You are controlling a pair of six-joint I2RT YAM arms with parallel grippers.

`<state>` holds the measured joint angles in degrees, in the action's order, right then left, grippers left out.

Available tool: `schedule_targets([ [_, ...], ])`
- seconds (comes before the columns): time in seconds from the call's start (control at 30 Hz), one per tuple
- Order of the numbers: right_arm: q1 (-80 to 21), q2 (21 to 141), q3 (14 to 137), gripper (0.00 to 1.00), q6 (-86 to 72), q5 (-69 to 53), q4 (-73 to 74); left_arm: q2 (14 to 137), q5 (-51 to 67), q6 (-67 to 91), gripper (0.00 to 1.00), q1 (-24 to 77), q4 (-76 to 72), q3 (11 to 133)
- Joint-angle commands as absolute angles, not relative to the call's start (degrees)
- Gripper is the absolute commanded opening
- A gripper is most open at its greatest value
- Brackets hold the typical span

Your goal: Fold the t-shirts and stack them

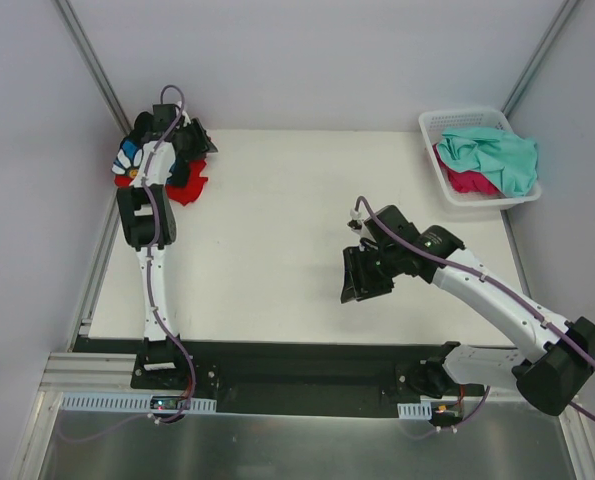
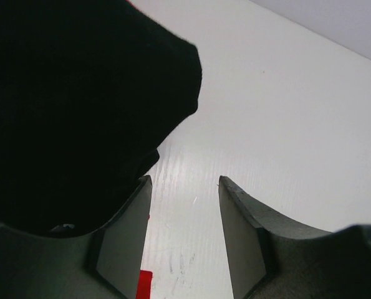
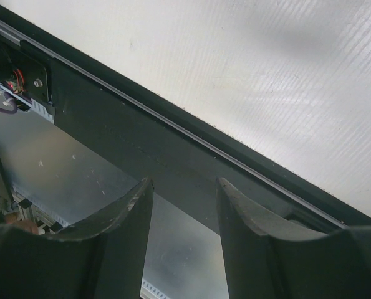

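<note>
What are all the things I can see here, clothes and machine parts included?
black t-shirt: one, black with a white daisy print, far left corner of the table
red t-shirt: one, bright red, bunched against the black t-shirt
teal t-shirt: one, teal-mint, on top in the basket
pink t-shirt: one, magenta-pink, in the basket under the teal t-shirt
basket: one, white plastic lattice, far right corner of the table
table: one, white, under everything
left gripper: one, dark, open, at the black t-shirt, cloth against one finger
right gripper: one, dark, open and empty, above the table right of centre
</note>
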<state>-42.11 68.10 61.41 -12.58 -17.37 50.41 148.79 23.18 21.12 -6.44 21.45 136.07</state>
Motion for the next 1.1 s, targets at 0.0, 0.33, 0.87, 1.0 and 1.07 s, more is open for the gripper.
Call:
schedule_targets([
  [0.0, -42.9, 67.9, 63.6, 0.48, -13.4, -17.8, 50.9, 141.1, 23.9, 21.4, 0.47, -6.6, 17.5, 129.5],
  [0.33, -46.2, 68.6, 63.4, 0.48, -15.0, -17.4, 48.2, 127.1, 24.4, 17.7, 0.47, -6.7, 15.3, 119.1],
  [0.87, -48.8, 70.5, 64.3, 0.48, -16.3, -16.1, 44.5, 120.3, 6.1, 14.3, 0.47, -7.2, 31.0, 108.1],
  [1.0, -49.0, 69.4, 63.5, 0.48, -16.5, -15.8, 44.2, 119.8, 0.3, 13.6, 0.46, -7.3, 33.0, 107.7],
  [1.07, -49.0, 68.7, 63.2, 0.48, -16.5, -15.5, 44.8, 121.3, -2.5, 14.1, 0.46, -7.2, 37.5, 111.3],
])
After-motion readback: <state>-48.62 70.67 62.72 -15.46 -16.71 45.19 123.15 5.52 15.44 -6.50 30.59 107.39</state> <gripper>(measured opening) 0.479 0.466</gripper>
